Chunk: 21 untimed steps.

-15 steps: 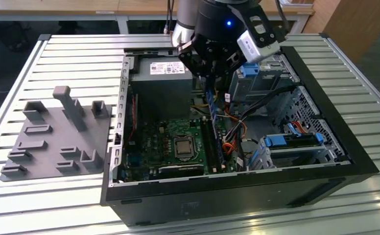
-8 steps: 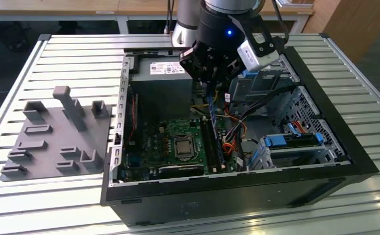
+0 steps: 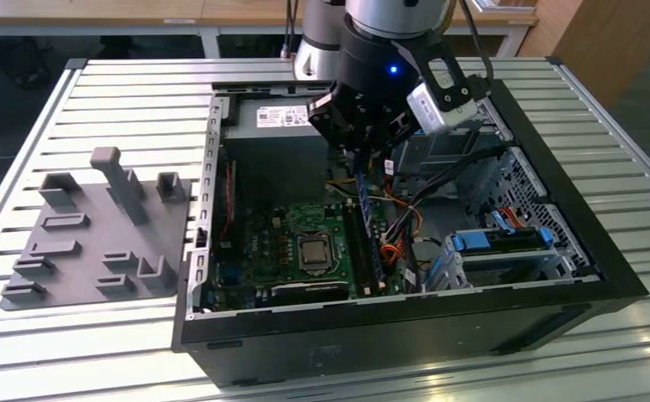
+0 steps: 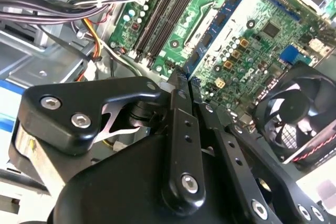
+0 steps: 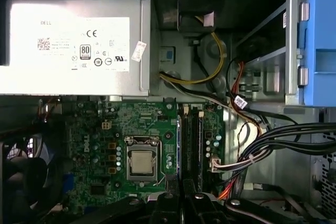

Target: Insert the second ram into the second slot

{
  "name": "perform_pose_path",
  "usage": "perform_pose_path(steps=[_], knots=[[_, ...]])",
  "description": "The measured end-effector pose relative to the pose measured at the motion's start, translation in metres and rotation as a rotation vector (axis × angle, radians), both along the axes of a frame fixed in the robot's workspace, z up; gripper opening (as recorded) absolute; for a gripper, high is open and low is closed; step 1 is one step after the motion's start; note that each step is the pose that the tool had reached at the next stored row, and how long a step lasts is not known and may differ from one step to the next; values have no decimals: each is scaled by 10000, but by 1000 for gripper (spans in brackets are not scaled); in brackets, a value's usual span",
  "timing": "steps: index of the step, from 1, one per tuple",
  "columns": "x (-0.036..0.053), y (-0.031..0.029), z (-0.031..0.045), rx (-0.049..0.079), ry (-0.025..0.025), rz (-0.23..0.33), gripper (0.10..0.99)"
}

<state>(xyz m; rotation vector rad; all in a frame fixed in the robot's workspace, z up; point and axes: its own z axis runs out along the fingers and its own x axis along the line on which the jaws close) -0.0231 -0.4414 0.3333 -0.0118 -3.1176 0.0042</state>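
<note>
Directly over the open computer case [image 3: 593, 251], the arm's gripper [image 3: 362, 159] hangs with its fingers drawn narrow, pinching the top edge of the second ram [image 3: 363, 197]. In the exterior view the stick shows as a thin bluish strip standing on edge just below the fingertips. Its lower end is close above the memory slots [image 3: 368, 247] on the green motherboard [image 3: 269, 243]. Whether it touches a slot cannot be told.

In the first wrist view the second ram [image 5: 178, 145] runs as a slim line out from the gripper [image 5: 181, 195]. It lies alongside the dark slots [image 5: 193, 145] and near the processor socket [image 5: 143, 161], with the grey power supply [image 5: 73, 45] beyond.

In the second wrist view the black fingers [image 4: 176, 108] meet almost together at the gripper [image 4: 181, 77], with a cooling fan [image 4: 299, 114] nearby.

A grey fixture tray [image 3: 90, 243] sits on the slatted table [image 3: 113, 84] at the exterior view's left, right beside the case.
</note>
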Motion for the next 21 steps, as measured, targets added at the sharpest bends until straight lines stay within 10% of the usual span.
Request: perform_pose_path(steps=[21], knots=[[36, -84, -288, 0, 17, 66, 141]])
